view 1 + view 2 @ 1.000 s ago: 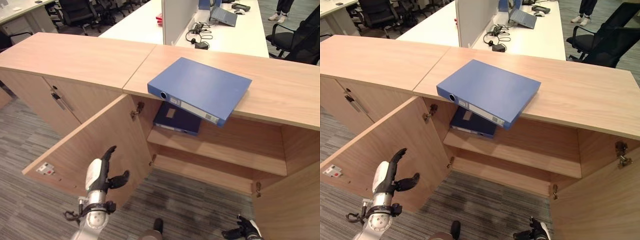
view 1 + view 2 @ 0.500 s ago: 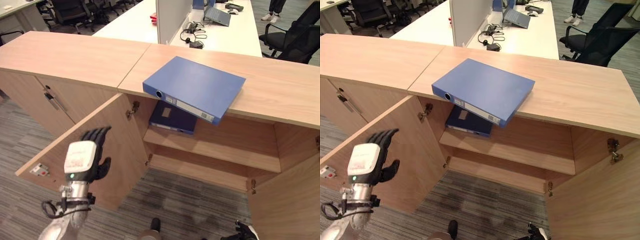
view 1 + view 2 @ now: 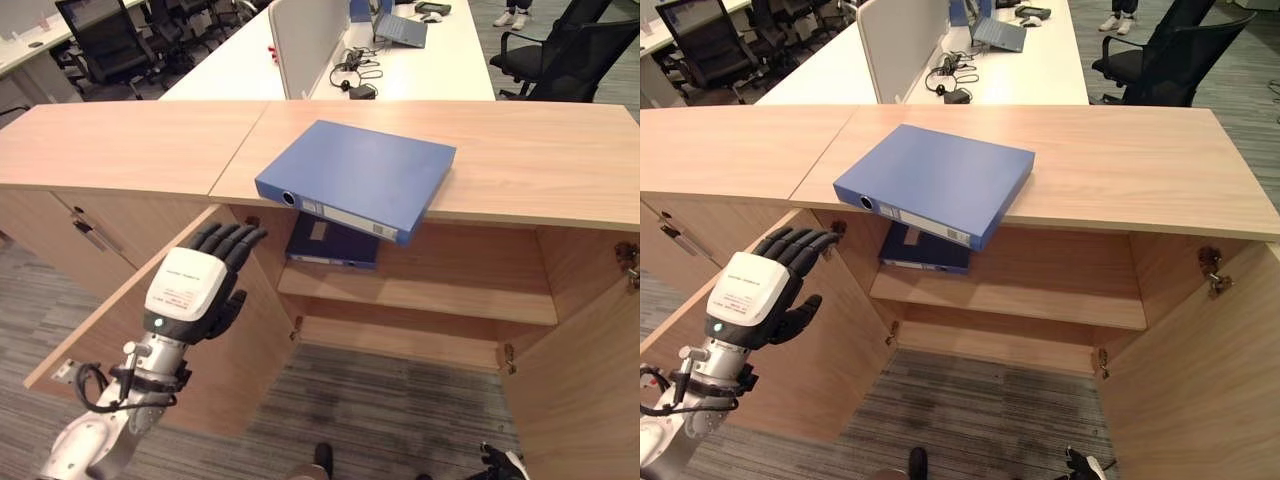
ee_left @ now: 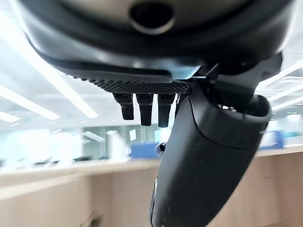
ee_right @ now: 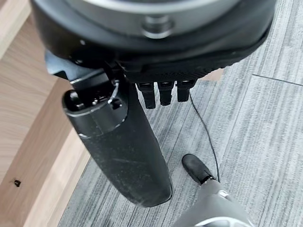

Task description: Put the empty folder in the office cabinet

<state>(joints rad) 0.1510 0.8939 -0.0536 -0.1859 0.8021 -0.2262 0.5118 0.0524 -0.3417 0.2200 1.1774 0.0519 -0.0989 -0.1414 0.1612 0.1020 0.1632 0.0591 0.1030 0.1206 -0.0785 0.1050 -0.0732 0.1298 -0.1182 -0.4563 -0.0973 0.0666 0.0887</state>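
A blue folder (image 3: 355,178) lies flat on the wooden cabinet top (image 3: 540,160), with its spine corner sticking out past the front edge. Below it the office cabinet stands with both doors open, and a darker blue folder (image 3: 332,243) lies on the upper shelf (image 3: 450,297). My left hand (image 3: 195,290) is raised in front of the open left door (image 3: 120,340), fingers straight and spread, holding nothing, well short of the blue folder. My right hand (image 3: 502,464) hangs low well above the floor; in the right wrist view its fingers (image 5: 163,92) are relaxed and empty.
The open right door (image 3: 590,380) stands at the right. A closed neighbouring cabinet with a handle (image 3: 85,232) is on the left. Behind are a white desk (image 3: 420,75) with a divider, a laptop and cables, and black office chairs. A person's shoes (image 3: 510,16) show at the back.
My left hand has risen to about the height of the cabinet top, turning its back toward me. The whole picture has shifted, so the camera moved. The folder has not moved.
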